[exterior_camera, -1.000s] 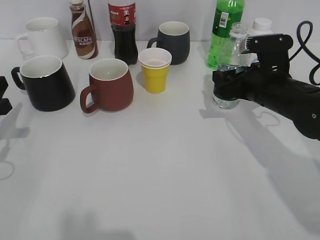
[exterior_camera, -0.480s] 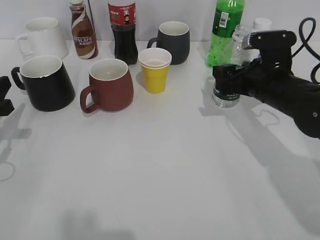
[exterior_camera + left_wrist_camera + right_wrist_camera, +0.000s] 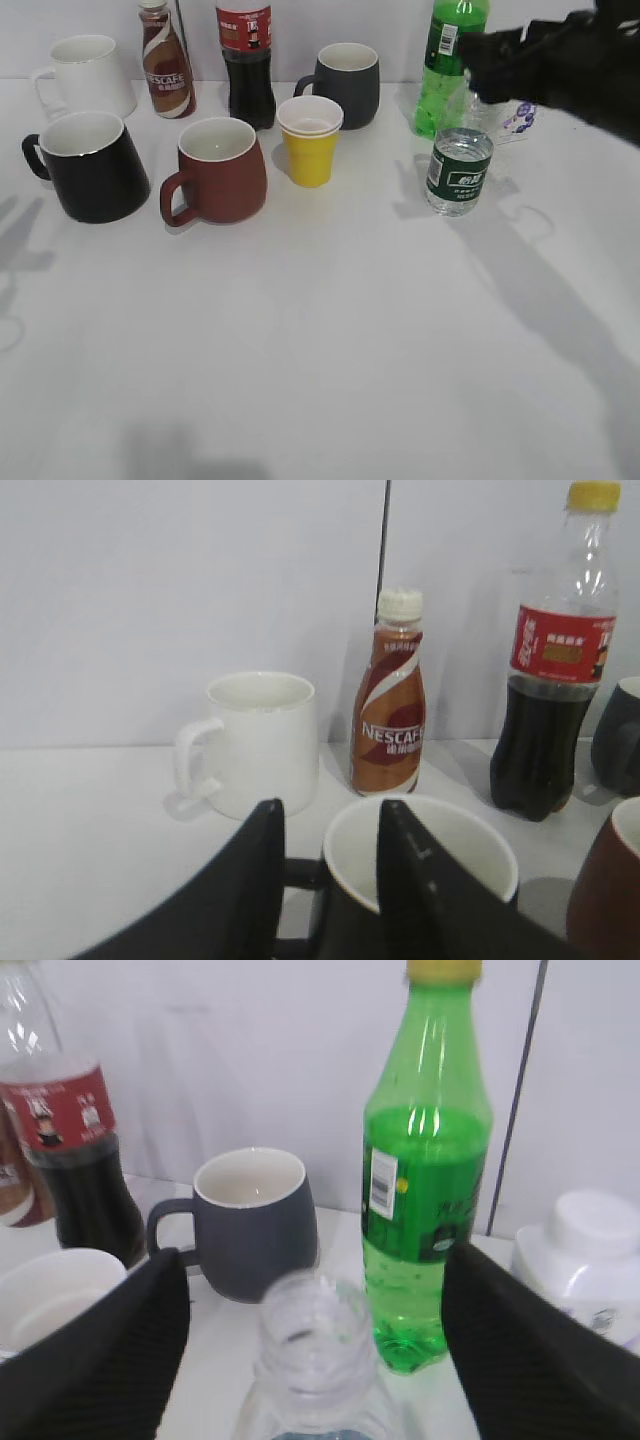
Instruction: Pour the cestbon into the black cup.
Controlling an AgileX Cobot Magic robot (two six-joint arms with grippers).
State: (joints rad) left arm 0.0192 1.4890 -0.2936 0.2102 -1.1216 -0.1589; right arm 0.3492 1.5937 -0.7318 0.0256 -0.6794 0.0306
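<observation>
The cestbon (image 3: 459,172) stands upright and uncapped on the table at the right, with a little water in it. Its open neck shows in the right wrist view (image 3: 315,1340). My right gripper (image 3: 492,62) is open and raised above and behind the bottle, its fingers (image 3: 310,1260) wide apart on either side of the neck, touching nothing. The black cup (image 3: 90,170) stands at the far left, handle to the left. My left gripper (image 3: 330,815) is out of the exterior view; it is open, just in front of the cup (image 3: 465,855) and its handle.
Along the back stand a white mug (image 3: 85,85), a Nescafe bottle (image 3: 167,65), a cola bottle (image 3: 247,65), a dark grey mug (image 3: 345,85) and a green soda bottle (image 3: 450,60). A brown-red mug (image 3: 220,170) and yellow cup (image 3: 310,140) stand in the middle. A white milk bottle (image 3: 590,1250) is behind the cestbon.
My right gripper has let go of the cestbon and risen straight up. The bottle stays standing. My left gripper has drawn back out of the exterior view.
</observation>
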